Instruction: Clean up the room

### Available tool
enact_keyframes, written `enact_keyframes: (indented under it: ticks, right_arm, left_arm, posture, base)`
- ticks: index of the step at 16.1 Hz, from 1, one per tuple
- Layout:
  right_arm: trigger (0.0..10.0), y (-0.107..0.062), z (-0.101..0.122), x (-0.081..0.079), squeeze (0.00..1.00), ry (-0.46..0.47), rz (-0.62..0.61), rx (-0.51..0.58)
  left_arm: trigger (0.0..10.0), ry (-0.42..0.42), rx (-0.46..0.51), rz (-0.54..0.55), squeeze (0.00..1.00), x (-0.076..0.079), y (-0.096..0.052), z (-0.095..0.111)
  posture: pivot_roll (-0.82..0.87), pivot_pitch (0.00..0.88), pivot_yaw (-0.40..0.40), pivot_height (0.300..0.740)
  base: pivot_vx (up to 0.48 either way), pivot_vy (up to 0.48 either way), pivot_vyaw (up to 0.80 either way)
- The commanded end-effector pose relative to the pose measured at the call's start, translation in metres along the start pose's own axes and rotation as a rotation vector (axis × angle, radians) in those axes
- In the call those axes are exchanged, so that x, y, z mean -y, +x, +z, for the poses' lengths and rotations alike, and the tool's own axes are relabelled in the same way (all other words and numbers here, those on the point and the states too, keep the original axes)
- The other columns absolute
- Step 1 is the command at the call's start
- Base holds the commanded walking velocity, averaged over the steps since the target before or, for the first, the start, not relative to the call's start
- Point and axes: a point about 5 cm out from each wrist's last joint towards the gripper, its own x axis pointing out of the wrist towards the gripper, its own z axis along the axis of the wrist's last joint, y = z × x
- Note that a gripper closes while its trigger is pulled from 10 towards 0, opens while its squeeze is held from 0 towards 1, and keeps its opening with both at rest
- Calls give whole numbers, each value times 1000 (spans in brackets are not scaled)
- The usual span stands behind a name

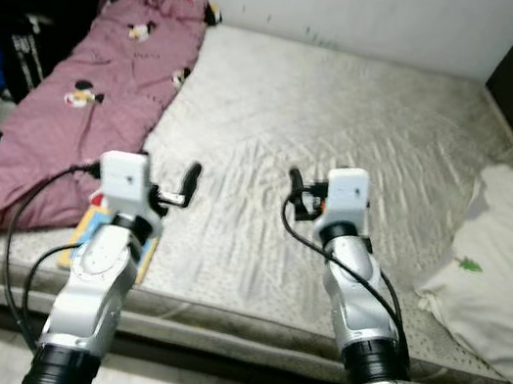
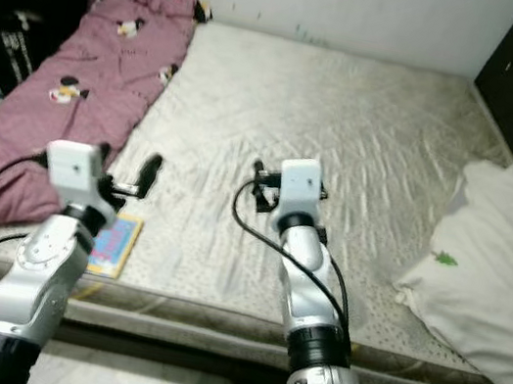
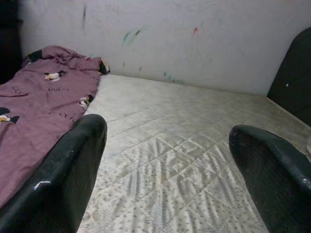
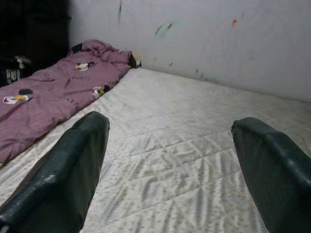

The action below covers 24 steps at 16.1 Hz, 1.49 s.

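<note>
Bedding waits untouched: a crumpled pink cartoon-print quilt [image 1: 82, 112] lies beyond the wide-spread, empty left gripper [image 3: 167, 174], a white pillow [image 1: 503, 285] off to the outer side of the wide, empty right gripper [image 4: 167, 170]. Tidying looks unstarted.

Head views look down over the mattress [image 1: 345, 138]; wrist views skim it low toward the wall [image 3: 194, 39].

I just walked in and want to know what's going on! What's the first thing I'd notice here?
Two silver robot arms reach out over a big bare mattress, the left gripper and right gripper both with fingers spread open and holding nothing. A pink cartoon-print blanket lies crumpled along the mattress's left side, with a colourful book at the near edge beside it. A white pillow sits at the right edge.
</note>
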Motion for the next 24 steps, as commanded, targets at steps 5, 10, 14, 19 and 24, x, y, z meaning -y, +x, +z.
enact_keyframes:
  ticks: [5,10,14,19,24]
  right_arm:
    - [10000,0,-2,9,0,-11,-19,-10]
    - [10000,0,-3,8,0,-13,-19,-7]
    - [10000,1,-3,8,0,-13,-21,-8]
    - [10000,0,-3,8,0,-12,-24,-6]
    - [10000,1,-2,9,0,-16,-23,-4]
  left_arm:
    - [10000,-3,-14,-27,0,7,1,-2]
    - [10000,-9,-9,-26,0,7,1,-2]
    - [10000,-18,14,-36,0,4,-1,1]
    - [10000,-24,30,-76,0,8,-1,3]
    - [10000,-23,34,-82,0,8,-1,3]
  posture:
    - [50,0,4,740]
    - [49,0,3,740]
    - [50,0,4,740]
    - [47,0,6,740]
    - [49,0,5,740]
  base:
    - [0,-378,0]
    - [0,-301,0]
    - [0,0,0]
    - [187,0,-237]
    - [328,0,0]
